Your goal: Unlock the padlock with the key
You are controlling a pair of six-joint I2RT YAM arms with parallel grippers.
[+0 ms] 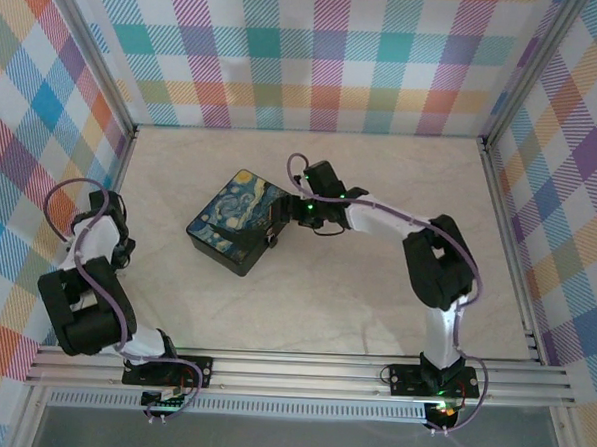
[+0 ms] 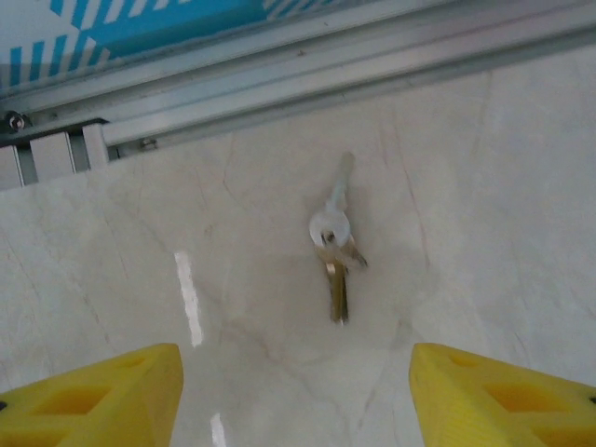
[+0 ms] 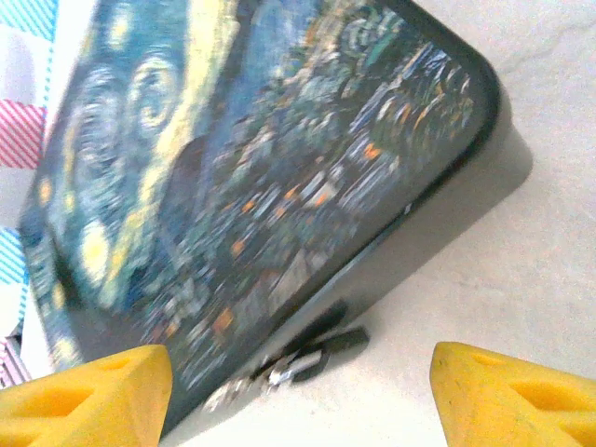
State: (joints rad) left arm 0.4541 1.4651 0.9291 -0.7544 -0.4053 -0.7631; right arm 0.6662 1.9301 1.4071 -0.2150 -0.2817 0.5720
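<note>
The key (image 2: 331, 228) lies flat on the pale table, a silvery one and a brass one (image 2: 337, 291) joined at a ring. My left gripper (image 2: 296, 372) hovers over the table just short of it, open, with nothing between its yellow fingertips (image 2: 102, 396). The padlock (image 3: 321, 356) is a tiny dark body with a silvery shackle, hanging at the front side of the dark box (image 3: 261, 168) with the starry-night lid. My right gripper (image 3: 300, 372) is open and faces the padlock without touching it. From above, the right gripper (image 1: 287, 215) sits at the box's right side, by the padlock (image 1: 271, 241).
An aluminium rail (image 2: 307, 74) runs along the table edge just beyond the key. The box (image 1: 237, 220) stands mid-table, turned at an angle. My left arm (image 1: 91, 273) is folded near the left wall. Checked walls enclose the table on three sides.
</note>
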